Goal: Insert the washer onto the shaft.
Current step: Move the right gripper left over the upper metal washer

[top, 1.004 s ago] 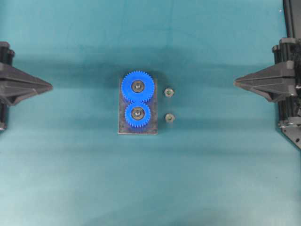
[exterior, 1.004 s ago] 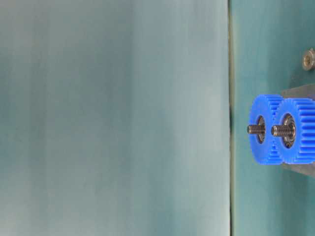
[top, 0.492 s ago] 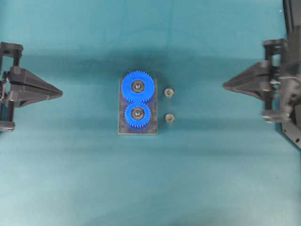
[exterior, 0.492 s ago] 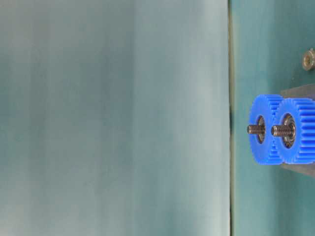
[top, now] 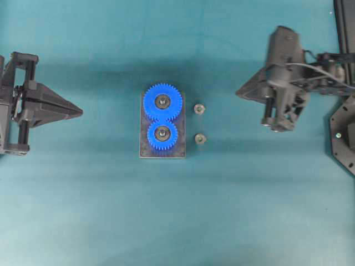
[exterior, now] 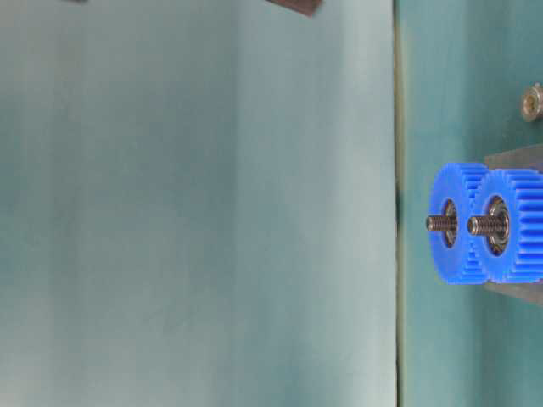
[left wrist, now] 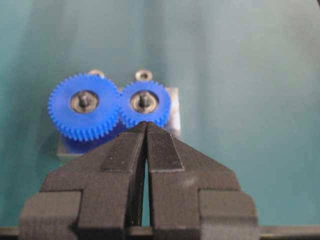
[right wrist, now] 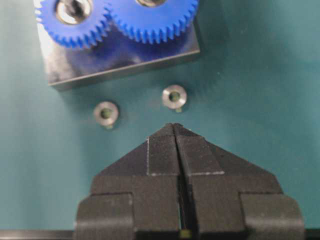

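Observation:
Two blue gears point(top: 162, 102) point(top: 162, 134) sit on threaded shafts point(exterior: 437, 223) on a grey metal base plate point(top: 182, 149) in the middle of the teal table. Two small metal washers point(top: 199, 108) point(top: 200, 139) lie on the table just right of the plate; they also show in the right wrist view point(right wrist: 174, 96) point(right wrist: 106, 113). My left gripper point(top: 80, 112) is shut and empty, well left of the gears. My right gripper point(top: 238, 92) is shut and empty, to the right of the washers and apart from them.
The right arm's black frame point(top: 344, 144) stands at the table's right edge. Teal cloth covers the table all round the plate. A dark corner of an arm point(exterior: 293, 5) shows at the top of the table-level view.
Both grippers have moved inward toward the gear plate. The right arm has come further in and tilted down. The gears and washers have not moved.

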`<state>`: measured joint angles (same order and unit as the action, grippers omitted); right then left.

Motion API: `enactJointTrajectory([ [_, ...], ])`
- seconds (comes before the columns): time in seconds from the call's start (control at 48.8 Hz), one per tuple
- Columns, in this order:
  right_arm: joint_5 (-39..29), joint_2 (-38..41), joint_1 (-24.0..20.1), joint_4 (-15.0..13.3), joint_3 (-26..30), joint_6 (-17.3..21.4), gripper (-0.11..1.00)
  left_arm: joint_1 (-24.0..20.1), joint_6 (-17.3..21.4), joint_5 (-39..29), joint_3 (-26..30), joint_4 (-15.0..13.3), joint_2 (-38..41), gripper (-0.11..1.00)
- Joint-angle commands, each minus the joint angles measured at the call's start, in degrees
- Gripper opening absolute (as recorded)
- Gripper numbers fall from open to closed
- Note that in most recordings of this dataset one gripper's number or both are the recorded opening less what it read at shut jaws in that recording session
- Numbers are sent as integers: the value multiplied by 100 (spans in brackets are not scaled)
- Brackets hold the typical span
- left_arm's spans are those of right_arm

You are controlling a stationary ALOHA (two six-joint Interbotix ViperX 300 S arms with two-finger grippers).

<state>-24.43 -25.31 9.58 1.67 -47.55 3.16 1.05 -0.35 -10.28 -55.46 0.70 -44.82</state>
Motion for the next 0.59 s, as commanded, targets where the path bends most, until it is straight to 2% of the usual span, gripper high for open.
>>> enactJointTrajectory([
  [0.0, 18, 281, 44, -9, 272, 0, 0, 0, 9, 18, 97, 18, -9, 1],
  [0.102, 53, 659, 88, -18, 448, -18, 1, 0, 9, 18, 79, 9, -26, 1],
  [0.164, 79, 940, 123, -35, 589, -26, 6, 0, 9, 18, 79, 18, -26, 1],
  [0.266, 149, 1327, 141, -70, 747, -26, 26, -9, 9, 9, 70, 18, -53, 1],
  [0.451, 466, 1995, 123, -141, 809, -53, 80, 0, 9, 9, 44, 18, -158, 1],
  [0.492, 527, 2118, 97, -158, 809, -79, 84, 0, 9, 9, 35, 18, -193, 1],
  [0.574, 642, 2382, 18, -167, 835, -202, 81, 0, 9, 0, 0, 18, -264, 1],
])
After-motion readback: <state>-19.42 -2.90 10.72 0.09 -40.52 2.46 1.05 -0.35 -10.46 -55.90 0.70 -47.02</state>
